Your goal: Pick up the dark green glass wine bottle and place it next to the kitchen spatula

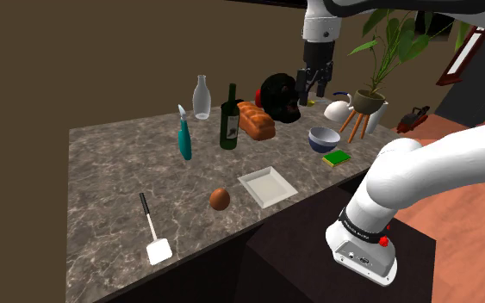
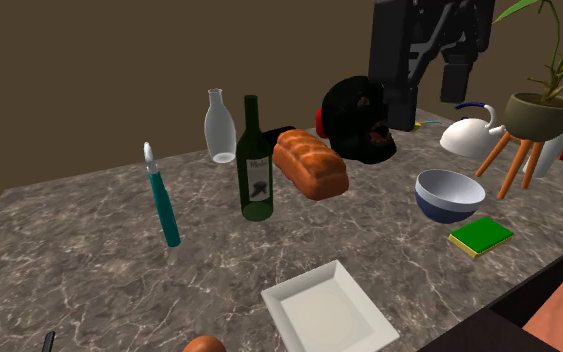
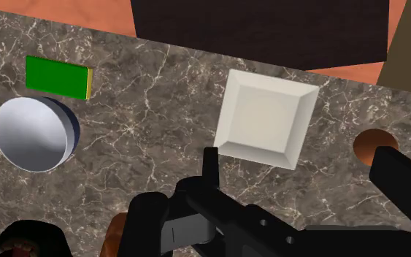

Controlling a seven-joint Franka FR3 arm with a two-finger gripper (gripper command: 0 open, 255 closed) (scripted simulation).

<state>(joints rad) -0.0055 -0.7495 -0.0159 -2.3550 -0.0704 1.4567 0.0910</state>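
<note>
A: What is laid out, from the desk down?

B: The desk (image 1: 111, 172) is seen crowded. The pincer (image 1: 313, 86) is held high over its far end, fingers spread, nothing gripped. The dark green wine bottle (image 1: 229, 120) is stood upright mid-desk with a bread loaf (image 1: 256, 120) just beside it. The spatula (image 1: 152, 231) is laid near the front edge, well apart.

A: What could be spoiled?

B: The tall bottle could be tipped by a stray finger, or the loaf shoved, the gap between them being narrow. Smooth glass might be let slip.

A: What is poorly shown?

B: A black lump (image 1: 281, 97) behind the loaf cannot be identified, and the spatula is nearly cut off in the second exterior view
</note>
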